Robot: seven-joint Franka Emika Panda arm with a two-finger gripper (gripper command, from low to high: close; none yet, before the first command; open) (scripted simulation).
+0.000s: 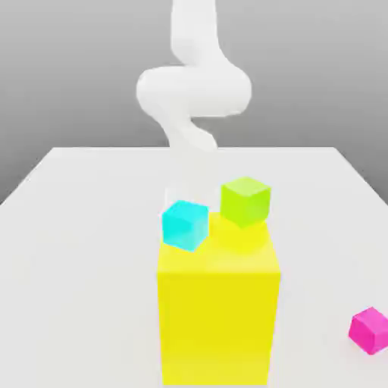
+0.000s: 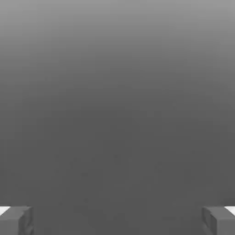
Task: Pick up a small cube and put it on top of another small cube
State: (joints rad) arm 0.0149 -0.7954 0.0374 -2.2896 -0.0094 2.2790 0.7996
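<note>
White robot arm [image 1: 193, 91] behind a big yellow block [image 1: 218, 311]; cyan cube [image 1: 184, 224] and lime cube [image 1: 245, 201] seemingly atop it, magenta cube [image 1: 370, 330] at four o'clock. Gripper [image 2: 117, 220] spread wide, empty.

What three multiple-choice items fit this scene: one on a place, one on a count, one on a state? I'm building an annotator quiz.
1. Where is the magenta cube?
A) on top of another cube
B) on the table, at the exterior view's right
C) held in the air

2. How many small cubes show in the exterior view?
A) one
B) three
C) five

3. The end effector is:
A) open
B) shut on a cube
C) shut, empty

Key:
1 B: it lies on the table, apart from the yellow block.
2 B: cyan cube, lime-green cube, magenta cube.
3 A: its fingers stand far apart with nothing between.
</note>
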